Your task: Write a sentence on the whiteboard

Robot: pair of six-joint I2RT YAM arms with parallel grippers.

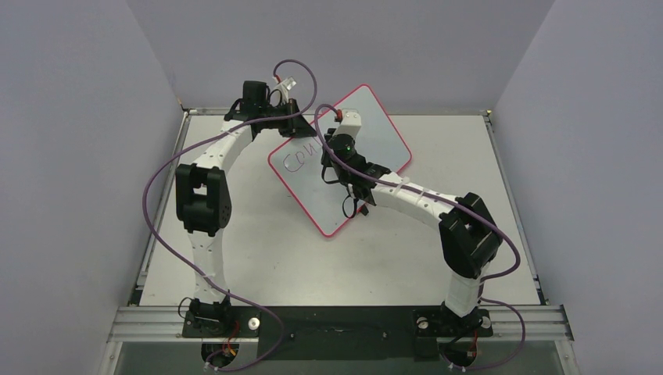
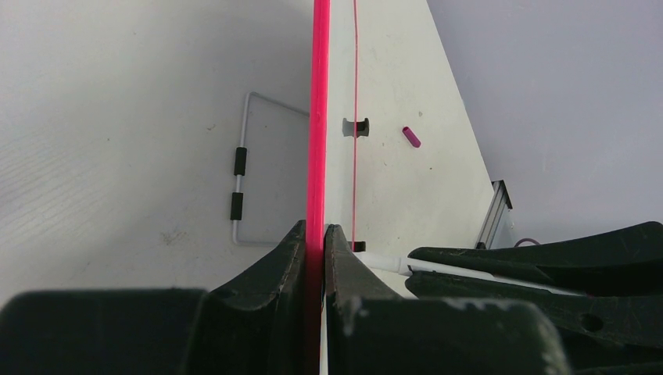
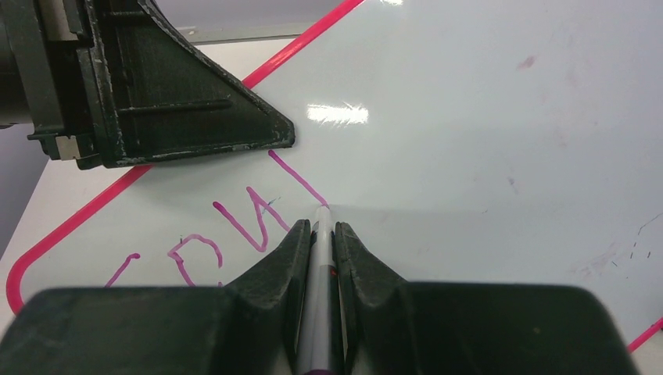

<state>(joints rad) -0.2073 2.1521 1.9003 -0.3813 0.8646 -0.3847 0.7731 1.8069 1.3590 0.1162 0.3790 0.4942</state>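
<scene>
Pale grey tabletop carries a large white rectangular whiteboard with rounded corners and a thin pink-red rim. It sits skewed at mid-table toward the back, seemingly tipped up on its far-left side. Black left fingers are closed tight on that rim edge, steadying it. Black right fingers are pinched shut on a slim white marker, tip touching the board face. Purple-pink handwritten sentence is barely started, a few letters near the upper-left corner. Judged: board is light, stiff, thin, glossy and slippery, likely to skate or flex under pen pressure, so grip the rim, never the face. Marker barrel looks slick, hold it low near the tip.
</scene>
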